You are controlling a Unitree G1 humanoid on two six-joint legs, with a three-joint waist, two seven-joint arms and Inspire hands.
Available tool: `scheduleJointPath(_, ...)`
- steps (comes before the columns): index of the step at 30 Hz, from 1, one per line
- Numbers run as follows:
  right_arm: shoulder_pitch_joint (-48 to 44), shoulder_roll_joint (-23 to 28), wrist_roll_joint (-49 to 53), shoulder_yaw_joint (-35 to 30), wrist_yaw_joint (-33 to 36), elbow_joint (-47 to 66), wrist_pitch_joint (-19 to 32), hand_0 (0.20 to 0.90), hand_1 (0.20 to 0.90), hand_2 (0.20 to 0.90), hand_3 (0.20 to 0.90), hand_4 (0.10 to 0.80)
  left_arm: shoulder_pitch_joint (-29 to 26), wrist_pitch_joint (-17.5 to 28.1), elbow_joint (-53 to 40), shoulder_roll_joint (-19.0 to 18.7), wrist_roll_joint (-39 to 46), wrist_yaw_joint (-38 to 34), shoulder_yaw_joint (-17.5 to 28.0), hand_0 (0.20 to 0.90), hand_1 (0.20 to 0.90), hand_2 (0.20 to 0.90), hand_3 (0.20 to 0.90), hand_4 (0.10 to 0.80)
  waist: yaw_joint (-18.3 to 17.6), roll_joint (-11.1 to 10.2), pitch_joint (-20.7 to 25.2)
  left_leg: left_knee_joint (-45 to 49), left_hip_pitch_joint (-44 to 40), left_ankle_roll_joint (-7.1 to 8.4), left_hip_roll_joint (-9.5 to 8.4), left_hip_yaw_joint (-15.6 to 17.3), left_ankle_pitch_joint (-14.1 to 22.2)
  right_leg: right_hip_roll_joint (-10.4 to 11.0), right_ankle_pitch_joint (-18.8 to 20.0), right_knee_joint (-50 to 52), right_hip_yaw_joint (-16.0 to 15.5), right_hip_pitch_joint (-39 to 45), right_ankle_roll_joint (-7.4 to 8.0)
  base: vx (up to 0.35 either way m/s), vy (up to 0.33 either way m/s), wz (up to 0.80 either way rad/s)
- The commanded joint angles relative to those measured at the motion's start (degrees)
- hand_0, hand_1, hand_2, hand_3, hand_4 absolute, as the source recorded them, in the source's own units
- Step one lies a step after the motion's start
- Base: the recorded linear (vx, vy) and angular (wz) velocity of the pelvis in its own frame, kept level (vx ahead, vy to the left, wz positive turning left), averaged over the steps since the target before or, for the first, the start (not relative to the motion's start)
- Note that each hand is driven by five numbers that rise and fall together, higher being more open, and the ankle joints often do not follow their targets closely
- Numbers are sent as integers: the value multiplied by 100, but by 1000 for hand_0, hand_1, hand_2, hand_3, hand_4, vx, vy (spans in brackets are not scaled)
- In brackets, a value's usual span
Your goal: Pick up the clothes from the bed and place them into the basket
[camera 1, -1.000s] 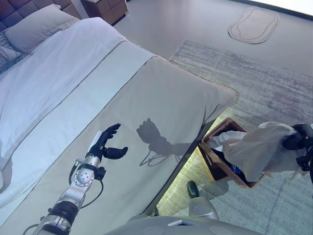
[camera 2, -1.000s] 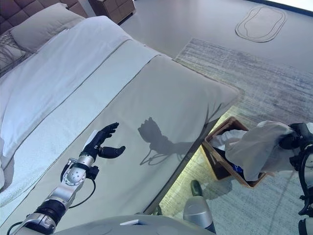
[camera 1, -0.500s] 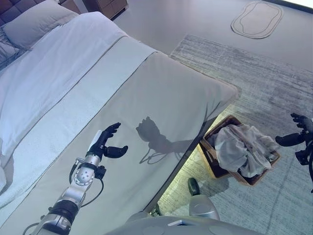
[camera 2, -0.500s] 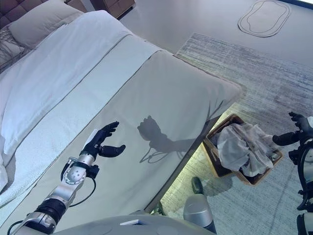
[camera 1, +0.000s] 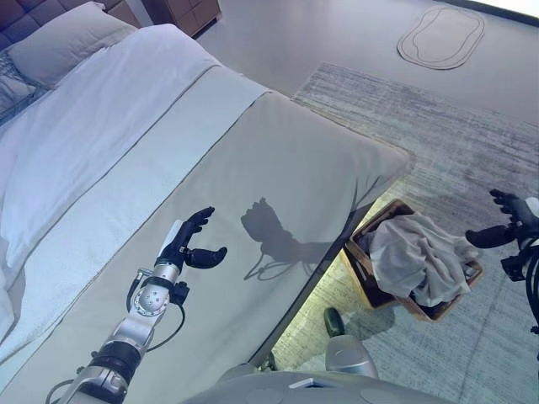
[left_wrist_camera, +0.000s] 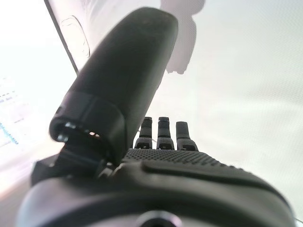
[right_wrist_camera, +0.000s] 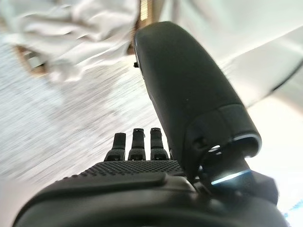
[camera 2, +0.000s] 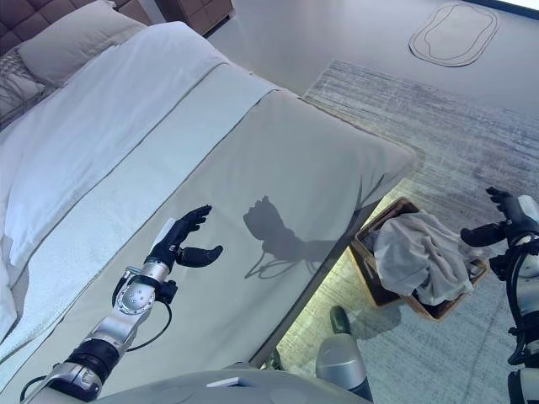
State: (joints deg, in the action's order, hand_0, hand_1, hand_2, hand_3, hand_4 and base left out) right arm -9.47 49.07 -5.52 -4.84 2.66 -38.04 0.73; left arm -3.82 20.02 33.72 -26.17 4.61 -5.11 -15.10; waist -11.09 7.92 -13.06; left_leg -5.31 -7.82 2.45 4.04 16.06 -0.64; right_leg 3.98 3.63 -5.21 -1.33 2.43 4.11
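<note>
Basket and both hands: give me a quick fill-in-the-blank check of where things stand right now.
1. The pale garment lies heaped in the ____.
2. The right hand is open and holds ____.
3. The left hand hovers open over the ____.
4. The basket stands on the ____ beside the bed.

Missing words: basket; nothing; bed; rug

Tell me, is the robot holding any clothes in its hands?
No, both are empty. The right hand is open beside the basket, where the clothes lie. The left hand is open above the bed.
</note>
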Motion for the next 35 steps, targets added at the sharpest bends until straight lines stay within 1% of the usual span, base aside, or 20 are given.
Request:
scheduleJointPath(1, 19, -333, 234, -105, 491, 730, 574, 900, 900, 900, 900, 800, -92, 337, -279, -74, 108, -108, 200, 900, 900, 900, 900, 800, 170, -379, 677, 281, 63, 36, 35, -30, 348, 1, -257, 559, -248, -336, 152, 30, -11, 20)
scheduleJointPath(4, 230, -996, -126, 190, 864, 1278, 648, 900, 900, 900, 900, 800, 66, 344, -234, 50, -81, -211, 234, 900, 900, 900, 900, 800, 276, -466, 694, 261, 56, 8, 29, -179, 317, -17, -293, 595, -295, -264, 140, 28, -4, 16)
scheduleJointPath(6, 331, -1299, -396, 412, 1023, 1577, 627, 900, 900, 900, 900, 800, 120, 300, -152, 136, -171, -311, 245, 900, 900, 900, 900, 800, 322, -505, 704, 235, 65, -4, 17, -260, 287, -28, -310, 595, -324, -228, 130, 3, 24, 13)
scheduleJointPath(7, 391, -1509, -692, 676, 1123, 1819, 618, 900, 900, 900, 900, 800, 148, 295, -23, 238, -242, -394, 276, 900, 900, 900, 900, 800, 380, -538, 708, 195, 74, -19, 6, -329, 258, -38, -326, 589, -357, -199, 124, -6, 48, 18)
scheduleJointPath(11, 435, -1779, -1058, 1163, 1127, 1990, 754, 900, 900, 900, 900, 800, 290, 355, 333, 435, -419, -562, 350, 900, 900, 900, 900, 800, 519, -648, 736, 163, 43, -25, -16, -453, 239, -22, -371, 567, -486, -68, 110, 20, 72, 24)
scheduleJointPath(14, 450, -1787, -1569, 1387, 1144, 2002, 884, 900, 900, 900, 900, 800, 383, 217, 631, 515, -804, -620, 428, 900, 900, 900, 900, 800, 634, -727, 777, 194, 31, -25, -27, -494, 252, 4, -419, 571, -596, 33, 110, 34, 62, 22)
scheduleJointPath(17, 407, -1658, -1955, 1559, 1139, 2127, 849, 900, 900, 900, 900, 800, 386, 49, 856, 457, -1178, -722, 386, 900, 900, 900, 900, 800, 727, -771, 808, 224, 46, -18, -36, -548, 243, 22, -444, 580, -677, 96, 115, 38, 46, 20)
scheduleJointPath(18, 354, -1542, -2226, 1696, 1168, 2193, 789, 900, 900, 900, 900, 800, 355, -77, 946, 400, -1339, -811, 372, 900, 900, 900, 900, 800, 806, -787, 829, 224, 55, -13, -45, -589, 238, 43, -467, 578, -738, 135, 121, 42, 50, 13)
scheduleJointPath(20, 296, -1474, -2352, 1820, 1150, 2198, 735, 900, 900, 900, 900, 800, 320, -148, 1036, 345, -1492, -905, 379, 900, 900, 900, 900, 800, 900, -799, 853, 220, 70, -14, -66, -655, 232, 65, -488, 571, -825, 186, 126, 48, 41, 25)
scheduleJointPath(24, 255, -1428, -2366, 1962, 976, 2180, 610, 900, 900, 900, 900, 800, 348, -222, 971, 253, -1759, -998, 361, 900, 900, 900, 900, 800, 1072, -799, 857, 191, 90, -7, -104, -801, 203, 86, -539, 598, -995, 273, 122, 33, 36, 18)
scheduleJointPath(25, 255, -1428, -2365, 1962, 976, 2180, 610, 900, 900, 900, 900, 800, 349, -223, 970, 252, -1760, -998, 361, 900, 900, 900, 900, 800, 1069, -800, 856, 191, 90, -7, -105, -803, 202, 86, -540, 598, -998, 274, 122, 30, 44, 30)
scheduleJointPath(26, 303, -1434, -2353, 2006, 900, 2180, 561, 900, 900, 900, 900, 800, 374, -286, 898, 231, -1678, -866, 366, 900, 900, 900, 900, 800, 1149, -797, 850, 166, 94, -9, -123, -883, 185, 91, -570, 618, -1079, 312, 124, 22, 23, 23)
scheduleJointPath(30, 428, -1472, -2329, 2017, 760, 2232, 508, 900, 900, 900, 900, 800, 452, -329, 761, 182, -1732, -614, 406, 900, 900, 900, 900, 800, 1242, -796, 841, 152, 115, -2, -138, -1003, 148, 114, -598, 640, -1205, 362, 124, 23, 19, 21)
scheduleJointPath(35, 631, -1572, -2253, 2083, 690, 2341, 399, 900, 900, 900, 900, 800, 550, -338, 632, 111, -1654, -360, 469, 900, 900, 900, 900, 800, 1299, -767, 798, 180, 163, -7, -145, -1087, 117, 129, -630, 695, -1283, 369, 119, 4, 11, 16)
